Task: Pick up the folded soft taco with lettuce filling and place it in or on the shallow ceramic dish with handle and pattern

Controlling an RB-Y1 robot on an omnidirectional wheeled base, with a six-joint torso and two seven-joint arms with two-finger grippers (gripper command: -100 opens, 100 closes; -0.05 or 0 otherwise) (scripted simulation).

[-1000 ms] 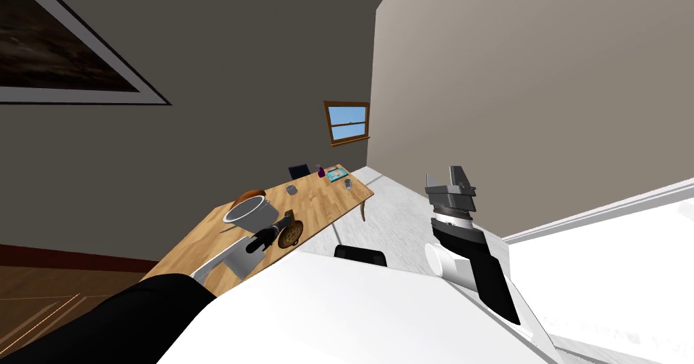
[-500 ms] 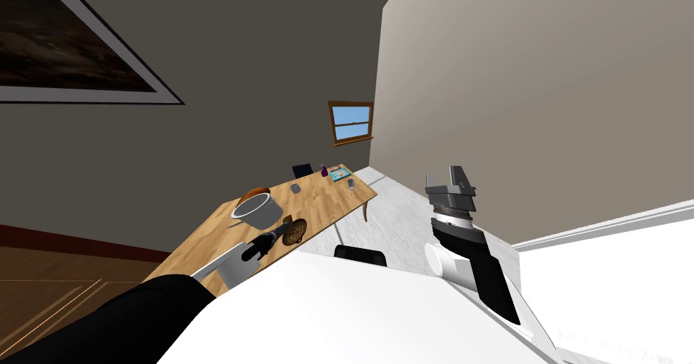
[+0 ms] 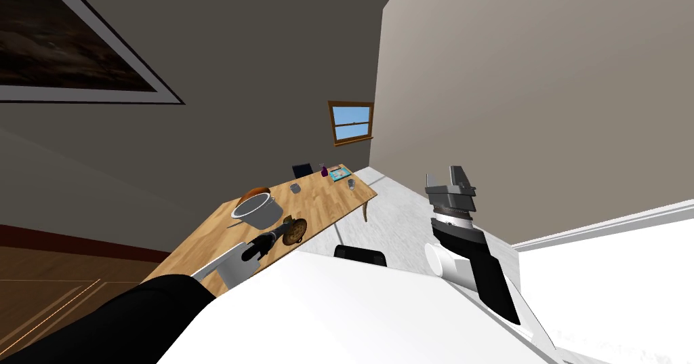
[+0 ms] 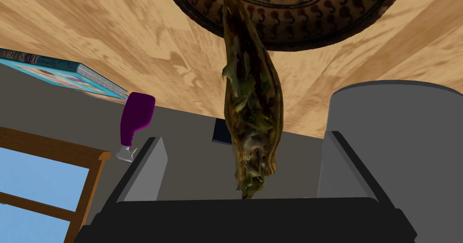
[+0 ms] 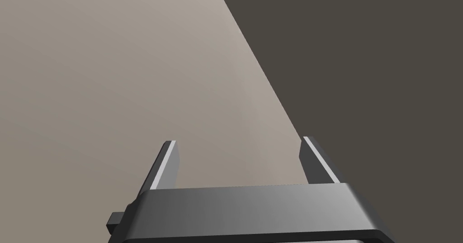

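Observation:
The folded taco [image 4: 251, 100], brown with green lettuce at its edge, stands on edge between my left gripper's fingers, and neither finger touches it. Its far end lies over the rim of the round brown patterned dish [image 4: 316, 14]. My left gripper [image 4: 244, 138] is open, its fingers wide apart. In the head view the left gripper [image 3: 278, 231] hangs just beside the dish [image 3: 296, 231] on the wooden table [image 3: 325, 200]. My right gripper [image 3: 453, 175] is raised off to the right, away from the table, and its fingers [image 5: 165, 163] stand open with nothing between them.
A grey pot [image 3: 256, 209] stands close by the left gripper, with an orange-brown thing [image 3: 254, 192] behind it. At the table's far end are a purple bottle [image 4: 135, 118], a book [image 4: 59, 70] and a small cup [image 3: 295, 187]. A dark chair [image 3: 359, 253] stands at the far edge.
The whole head picture shifted slightly a second ago, which is my own move, and has held still since. My left arm stays beside the dish.

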